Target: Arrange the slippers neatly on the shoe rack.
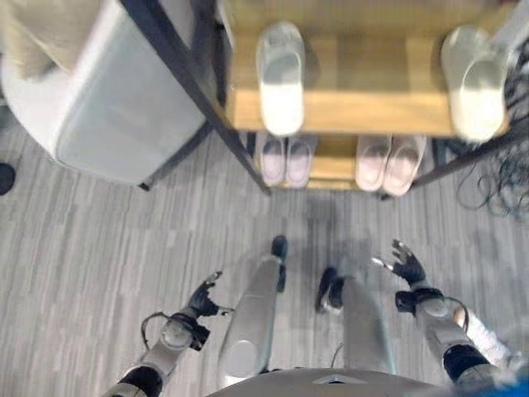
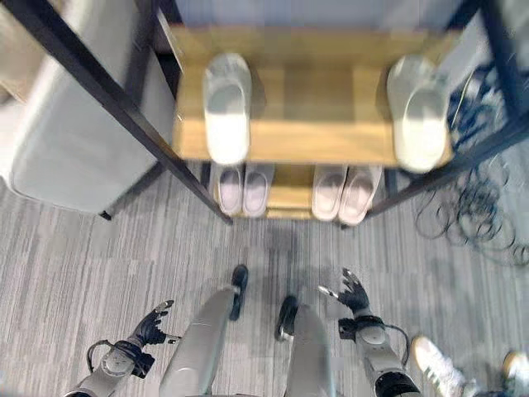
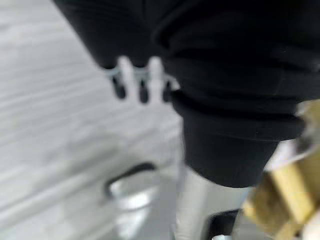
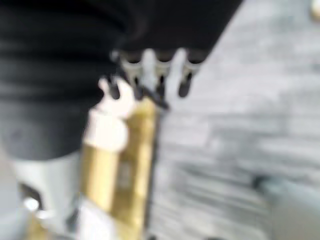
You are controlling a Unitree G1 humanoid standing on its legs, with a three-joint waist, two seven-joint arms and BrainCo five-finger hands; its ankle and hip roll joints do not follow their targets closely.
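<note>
Wooden shoe rack point(image 1: 347, 112) is seen holding two white slippers point(image 1: 281, 78) set far apart; these should be paired, both hands, left hand point(image 1: 202, 299) and right hand point(image 1: 407, 265), being open and empty.

Both my arms hang low in front of the shoe rack point(image 1: 364, 112), well short of its lower shelf. My left hand point(image 1: 203, 298) sits off to the rack's left side, fingers point(image 3: 142, 90) loosely extended with dark tips pointing forward, holding nothing. My right hand point(image 1: 407, 265) is raised a little nearer the rack, below its right half, fingers point(image 4: 159, 75) spread and relaxed, palm empty. Both wrists are sheathed in dark ribbed covers.
</note>
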